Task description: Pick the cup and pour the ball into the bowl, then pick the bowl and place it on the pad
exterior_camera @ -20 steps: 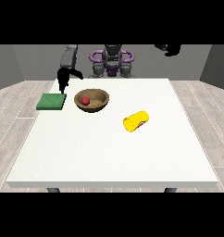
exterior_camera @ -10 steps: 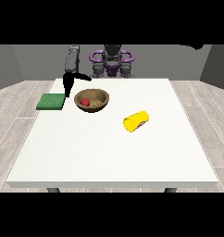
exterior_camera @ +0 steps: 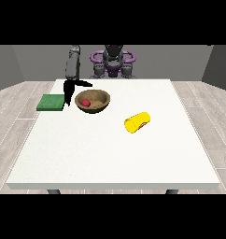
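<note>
The hand at the view's left (exterior_camera: 68,89) hangs just beside the bowl's (exterior_camera: 92,101) left rim, fingers pointing down and thumb spread apart, holding nothing; it looks poised to grasp the rim. The ball (exterior_camera: 86,101) lies in the bowl, so pouring seems done. The cup (exterior_camera: 137,123) lies tipped on the table (exterior_camera: 110,154). The pad (exterior_camera: 51,102) waits just beside the hand. No writing shows anywhere.

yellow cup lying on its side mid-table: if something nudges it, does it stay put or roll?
Likely rolls: the yellow cup lies on its side on the white table, round wall down, nothing beside it as a stop. It seems to taper, so it would probably curve rather than run straight. Looks hollow, so probably light; a slight touch may shift it.
</note>
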Robot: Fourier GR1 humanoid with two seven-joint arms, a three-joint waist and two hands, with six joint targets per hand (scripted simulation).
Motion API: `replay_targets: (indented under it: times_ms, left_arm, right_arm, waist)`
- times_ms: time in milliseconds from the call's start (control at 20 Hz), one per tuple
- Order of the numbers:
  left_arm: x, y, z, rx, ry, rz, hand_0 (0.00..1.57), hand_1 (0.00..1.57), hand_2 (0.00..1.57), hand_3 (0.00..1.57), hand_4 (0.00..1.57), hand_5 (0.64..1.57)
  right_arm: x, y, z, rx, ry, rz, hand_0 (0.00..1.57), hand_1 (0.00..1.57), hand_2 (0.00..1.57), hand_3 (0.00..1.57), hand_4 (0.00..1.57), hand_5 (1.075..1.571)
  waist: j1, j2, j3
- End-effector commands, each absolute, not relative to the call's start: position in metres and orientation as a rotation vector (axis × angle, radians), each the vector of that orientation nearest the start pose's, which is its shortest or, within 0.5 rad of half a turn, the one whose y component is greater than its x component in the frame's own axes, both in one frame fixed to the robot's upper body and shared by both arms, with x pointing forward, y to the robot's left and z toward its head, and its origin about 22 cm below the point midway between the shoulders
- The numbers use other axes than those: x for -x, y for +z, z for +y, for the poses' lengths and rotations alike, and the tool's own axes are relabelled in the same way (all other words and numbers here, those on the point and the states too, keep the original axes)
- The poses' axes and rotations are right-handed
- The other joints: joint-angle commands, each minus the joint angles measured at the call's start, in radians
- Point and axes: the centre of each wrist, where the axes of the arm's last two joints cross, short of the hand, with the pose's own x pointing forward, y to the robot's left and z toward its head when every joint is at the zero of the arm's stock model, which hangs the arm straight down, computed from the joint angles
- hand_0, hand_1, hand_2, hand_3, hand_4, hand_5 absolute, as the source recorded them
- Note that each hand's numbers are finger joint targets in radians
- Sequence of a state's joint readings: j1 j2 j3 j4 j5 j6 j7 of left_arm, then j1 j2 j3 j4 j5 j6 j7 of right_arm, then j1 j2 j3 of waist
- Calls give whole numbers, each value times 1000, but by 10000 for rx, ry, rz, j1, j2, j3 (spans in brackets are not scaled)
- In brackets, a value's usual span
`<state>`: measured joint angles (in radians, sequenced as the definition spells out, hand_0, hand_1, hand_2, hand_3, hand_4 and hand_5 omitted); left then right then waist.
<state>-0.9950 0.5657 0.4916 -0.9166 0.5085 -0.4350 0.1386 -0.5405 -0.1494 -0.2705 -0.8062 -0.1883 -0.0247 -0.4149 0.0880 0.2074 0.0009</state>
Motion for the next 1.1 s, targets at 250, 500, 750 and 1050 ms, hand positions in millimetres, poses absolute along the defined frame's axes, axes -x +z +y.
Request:
replay_targets:
  times_ms: [250, 500, 750, 1050]
  left_arm:
    - [-395, 294, 373, 4177, -323, -20496, 0, 0, 0, 0, 117, 1568]
    - [-389, 312, 367, 4262, -544, -20845, 0, 0, 0, 0, 0, 1567]
    - [-380, 339, 358, 4635, -912, -21412, 0, 0, 0, 0, 0, 1569]
    - [-385, 325, 357, 5108, -860, -20781, 0, 0, 0, 0, 0, 1571]
  right_arm:
    - [-360, -34, -303, 280, -2874, -17460, 0, 0, 0, 0, 0, 1569]
    - [-363, -47, -276, 297, -3132, -17713, 0, 0, 0, 0, 0, 1567]
    - [-370, -42, -280, -36, -4214, -17895, 0, 0, 0, 0, 148, 1571]
    - [-335, -78, -304, 1168, -3797, -14983, 1571, 1571, 1571, 1105, 949, 1569]
  waist:
    - [351, 714, 3]
    - [589, 1076, 4]
    - [960, 1730, 12]
    - [1157, 1245, -16]
